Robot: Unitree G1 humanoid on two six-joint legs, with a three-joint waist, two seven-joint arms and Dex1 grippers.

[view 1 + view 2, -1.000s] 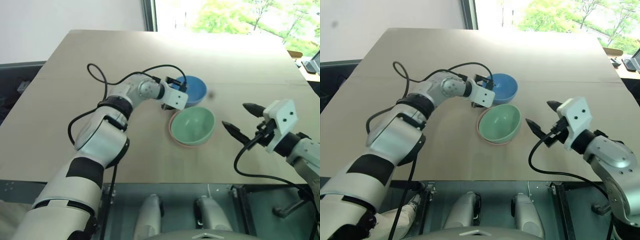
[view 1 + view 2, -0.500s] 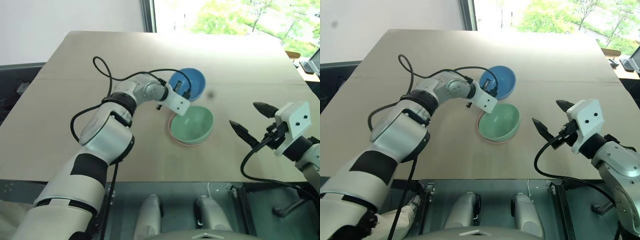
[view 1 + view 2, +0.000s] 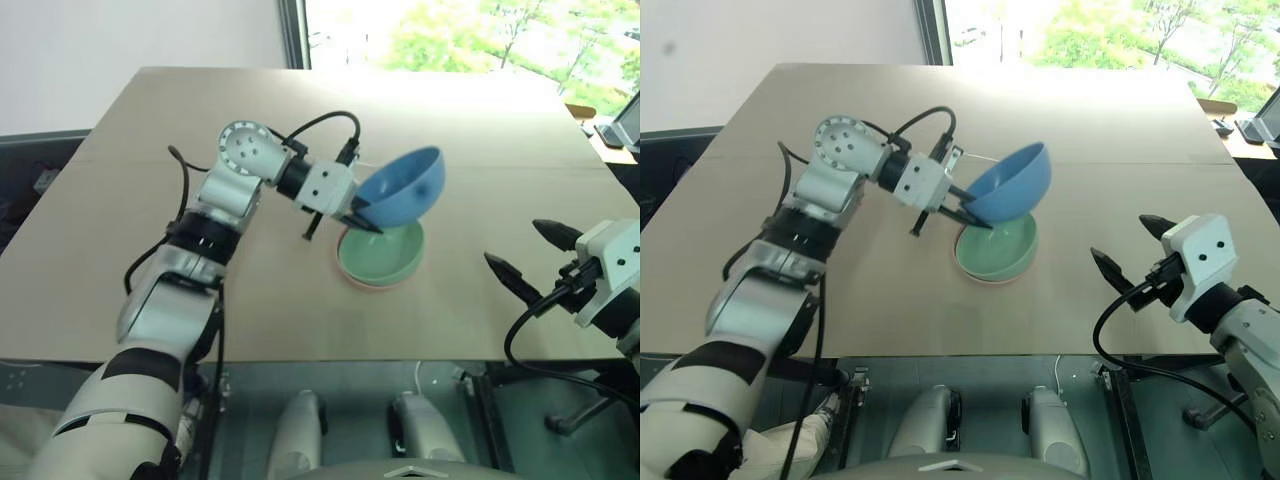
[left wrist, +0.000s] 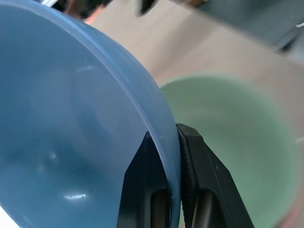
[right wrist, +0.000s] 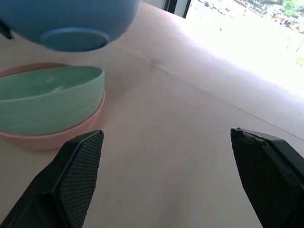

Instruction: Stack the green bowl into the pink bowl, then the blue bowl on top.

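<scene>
On the table (image 3: 150,200), we note the green bowl (image 3: 385,255) nested in the pink bowl (image 3: 352,277); left end effector (image 3: 366,217) pinches the blue bowl (image 3: 405,187) aloft, unplaced; right end effector (image 3: 530,258) spread.

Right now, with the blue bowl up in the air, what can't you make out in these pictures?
- Pink bowl: the green bowl nested in it hides its inside; only its rim and outer side show.
- Green bowl, far side: covered by the tilted blue bowl in both eye views.
- Blue bowl in the left wrist view: cut off by the edges.
- Left gripper: its fingers' lower parts run off the left wrist view's edge.
</scene>
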